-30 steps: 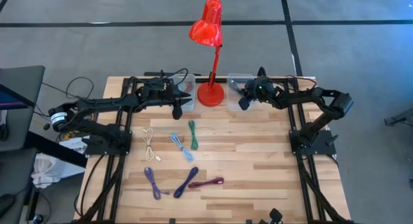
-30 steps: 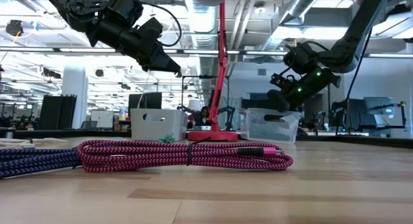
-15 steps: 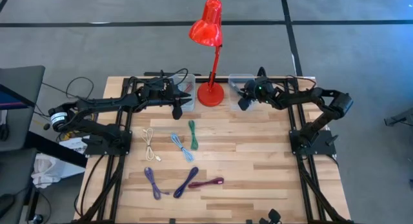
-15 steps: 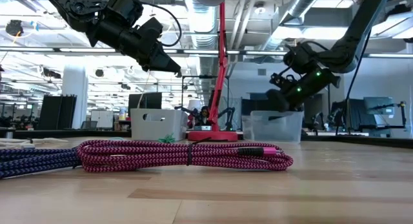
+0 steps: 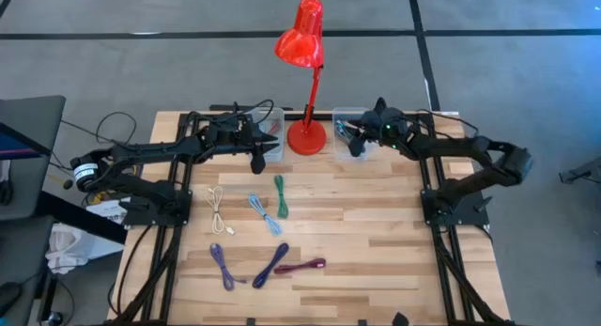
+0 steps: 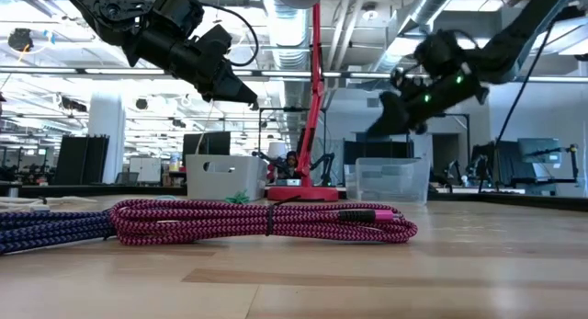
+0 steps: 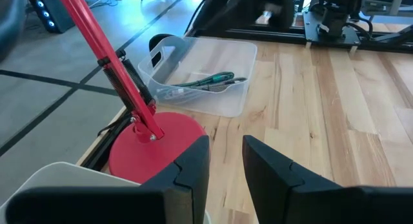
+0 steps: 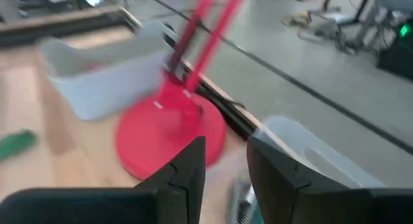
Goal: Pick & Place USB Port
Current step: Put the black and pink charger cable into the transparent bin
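We see the red lamp (image 5: 305, 82) standing at twelve o'clock on the table (image 5: 376, 232), between the left bin (image 5: 266, 131) and the right bin (image 5: 346, 127), its stem rising high and blocking passage straight across between them. The left gripper (image 5: 256, 163) hangs just beside the left bin; the right gripper (image 5: 355, 147) hovers over the right bin. Cables (image 5: 268, 227) litter the middle toward six o'clock; the stretch toward three o'clock lies bare.

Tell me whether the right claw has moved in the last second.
Yes. The right claw has risen clear of the clear bin in the low view.
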You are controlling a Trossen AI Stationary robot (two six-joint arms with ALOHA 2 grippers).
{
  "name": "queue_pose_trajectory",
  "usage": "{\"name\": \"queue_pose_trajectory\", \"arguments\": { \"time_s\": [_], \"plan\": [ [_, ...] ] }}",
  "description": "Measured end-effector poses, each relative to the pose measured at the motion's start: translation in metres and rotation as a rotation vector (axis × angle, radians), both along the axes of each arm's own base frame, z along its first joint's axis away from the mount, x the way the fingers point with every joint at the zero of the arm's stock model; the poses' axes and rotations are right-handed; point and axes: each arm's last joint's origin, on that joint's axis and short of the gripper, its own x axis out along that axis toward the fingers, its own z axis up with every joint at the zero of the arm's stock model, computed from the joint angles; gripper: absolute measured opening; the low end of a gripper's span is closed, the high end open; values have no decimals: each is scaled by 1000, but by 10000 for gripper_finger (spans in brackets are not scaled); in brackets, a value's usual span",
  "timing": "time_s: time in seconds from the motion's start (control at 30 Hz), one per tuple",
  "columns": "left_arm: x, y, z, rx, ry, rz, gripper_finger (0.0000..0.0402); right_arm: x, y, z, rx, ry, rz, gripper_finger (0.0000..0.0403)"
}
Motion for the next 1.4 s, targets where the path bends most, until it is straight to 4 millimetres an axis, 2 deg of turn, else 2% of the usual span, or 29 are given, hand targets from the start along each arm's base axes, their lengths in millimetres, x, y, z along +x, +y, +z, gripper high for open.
{"name": "queue_pose_trajectory", "arguments": {
  "time_s": [0.23, 0.37, 0.77, 1.23, 1.4],
  "plan": [
    [0, 0, 0, 0, 1, 0, 95, 1, 37, 29, -30, -44, 122, 100],
    [0, 0, 0, -2, 3, 0, 95, 4, 61, 38, -24, -57, 209, 94],
    [3, -6, 0, -2, 3, -27, 95, 21, 128, 35, 60, -28, 430, 90],
    [7, -15, 0, -53, -9, -60, 95, 21, 190, 27, 156, 25, 578, 90],
    [8, -20, 0, -53, -9, -79, 95, 31, 215, 26, 183, 51, 663, 90]
  ]
}}
